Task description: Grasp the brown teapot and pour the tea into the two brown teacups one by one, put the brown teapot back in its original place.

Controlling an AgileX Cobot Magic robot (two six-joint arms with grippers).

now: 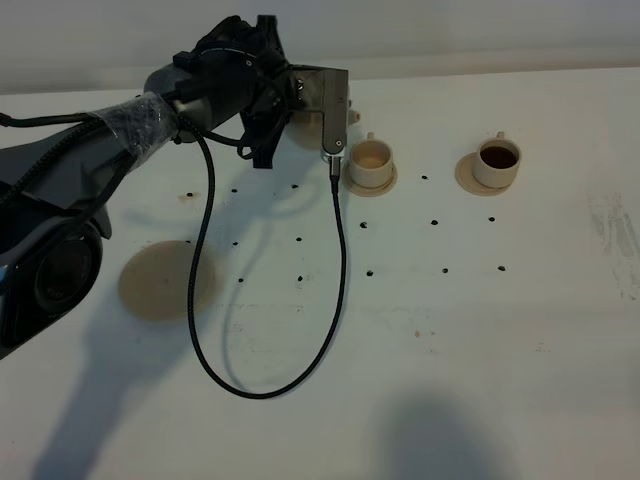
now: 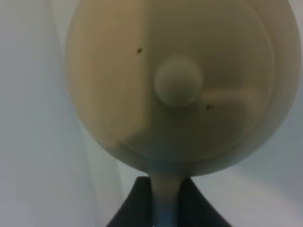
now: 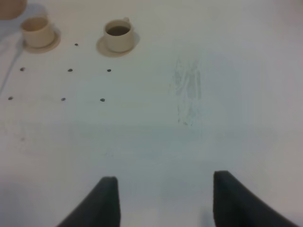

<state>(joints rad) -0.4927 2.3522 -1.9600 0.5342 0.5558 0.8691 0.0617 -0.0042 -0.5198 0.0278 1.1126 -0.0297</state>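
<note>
The left arm (image 1: 100, 140) stretches to the far side of the surface (image 1: 450, 350), the left hand (image 2: 165, 191) clamped on the handle of the brown teapot (image 2: 180, 90) — pot just beside one teacup (image 1: 371, 158), well apart from its wide saucer (image 1: 165, 280). The right hand (image 3: 165, 189) hangs spread wide, empty.

From high above, we look steeply down on the whole tabletop (image 1: 520, 330). Our left wrist camera sits so close to the teapot (image 2: 180, 85) that the pot fills its blurred frame. Our right wrist camera looks forward and down past its end effector (image 3: 163, 189) across the tabletop. This view and the high one share the two teacups (image 1: 372, 157) (image 1: 497, 160).
</note>
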